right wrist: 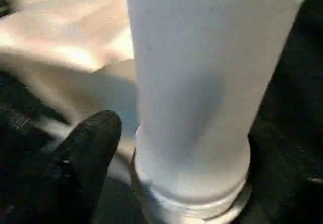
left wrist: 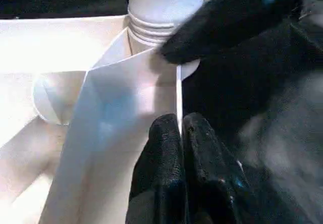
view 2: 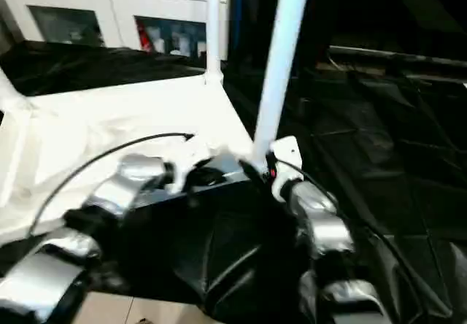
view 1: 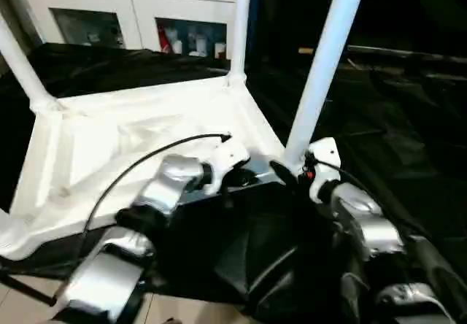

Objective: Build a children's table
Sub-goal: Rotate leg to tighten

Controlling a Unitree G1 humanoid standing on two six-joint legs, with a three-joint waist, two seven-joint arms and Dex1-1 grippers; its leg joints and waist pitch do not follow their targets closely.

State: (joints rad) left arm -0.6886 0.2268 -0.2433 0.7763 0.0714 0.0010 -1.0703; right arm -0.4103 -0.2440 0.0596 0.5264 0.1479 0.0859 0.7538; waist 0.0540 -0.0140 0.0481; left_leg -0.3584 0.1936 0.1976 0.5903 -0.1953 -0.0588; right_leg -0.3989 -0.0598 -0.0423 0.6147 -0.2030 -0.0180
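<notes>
On the black-draped work table (view 1: 408, 141) in front of you lies the tabletop (view 1: 109, 156) of the children's table, upside down; it is white plastic, rectangular, and its underside shows raised ribs and a shallow moulded hollow in the middle. At the corners you see legs standing upward: one long white tapered leg (view 1: 325, 65) rises from the near right corner, a second leg (view 1: 239, 25) from the far right corner, a third leg (view 1: 20, 65) from the far left corner; the two right legs go out of the top of the picture, the far left one out of the left edge, and the near leg leans a little to the right. In the left wrist view you can see ring-shaped grooves at the base of the near leg (left wrist: 159, 4), where it enters the round corner socket.

Your left gripper (left wrist: 180, 133) is at the near edge of the tabletop, just beside that corner; its two black fingers are pressed together on the thin white edge wall, pinching it. Your right gripper (view 1: 286, 171) is at the foot of the near leg; one black finger (right wrist: 88, 148) is touching or almost touching the leg base, but the fingers are about half spread, not yet closed around it. Behind the table stands a white cabinet (view 1: 139, 6) with glass doors.
</notes>
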